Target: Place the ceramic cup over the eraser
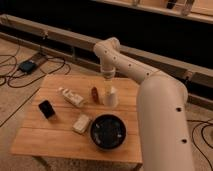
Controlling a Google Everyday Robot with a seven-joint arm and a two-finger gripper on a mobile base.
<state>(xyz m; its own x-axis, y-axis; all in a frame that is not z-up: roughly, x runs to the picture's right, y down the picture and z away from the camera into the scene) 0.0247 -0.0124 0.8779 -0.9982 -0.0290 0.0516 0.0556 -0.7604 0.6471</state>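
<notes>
The ceramic cup [110,97] is small, cream-white and upright near the middle of the wooden table [55,142]. The eraser [46,108] is a small black block with rounded corners on the table's left side, well apart from the cup. My gripper [107,81] hangs at the end of the white arm, just above the cup's top and slightly behind it.
A long white flat bar [72,96] and a small brown object [94,94] lie left of the cup. A pale block [81,123] and a wide black bowl [107,132] sit toward the front. Cables and a box [26,65] lie on the floor at left.
</notes>
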